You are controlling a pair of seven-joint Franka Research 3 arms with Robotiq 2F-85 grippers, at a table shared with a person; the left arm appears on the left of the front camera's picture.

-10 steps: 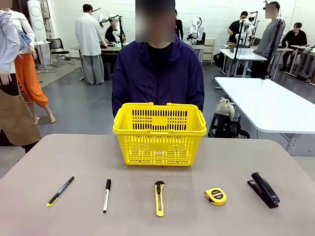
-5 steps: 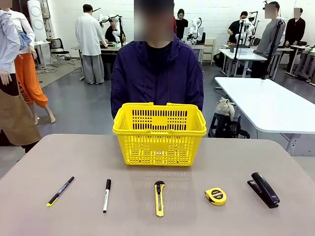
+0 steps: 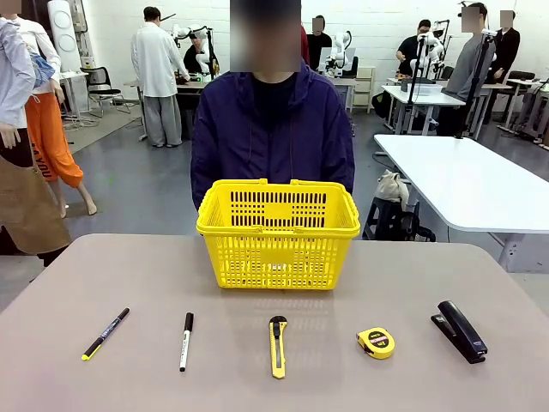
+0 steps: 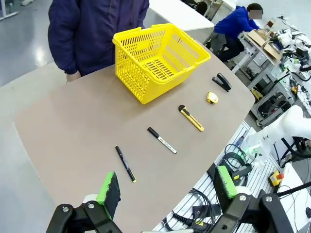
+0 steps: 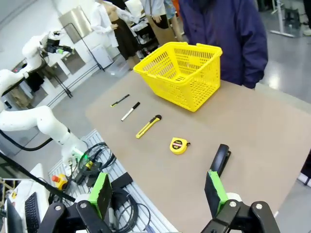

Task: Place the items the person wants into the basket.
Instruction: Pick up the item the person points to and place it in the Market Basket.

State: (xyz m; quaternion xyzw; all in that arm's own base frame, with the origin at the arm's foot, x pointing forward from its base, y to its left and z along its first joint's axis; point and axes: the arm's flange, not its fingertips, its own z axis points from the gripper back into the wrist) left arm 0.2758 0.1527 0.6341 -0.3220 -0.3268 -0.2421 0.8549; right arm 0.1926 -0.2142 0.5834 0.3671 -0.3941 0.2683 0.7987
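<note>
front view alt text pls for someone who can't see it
A yellow basket stands on a beige table in front of a person in a navy jacket. Nearer the camera five items lie in a row, left to right: a black pen, a white marker, a yellow utility knife, a tape measure and a black stapler.

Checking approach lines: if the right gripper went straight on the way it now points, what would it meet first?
Probably bare table between the utility knife and tape measure; the right gripper is open and high above it, so depth is unclear.
</note>
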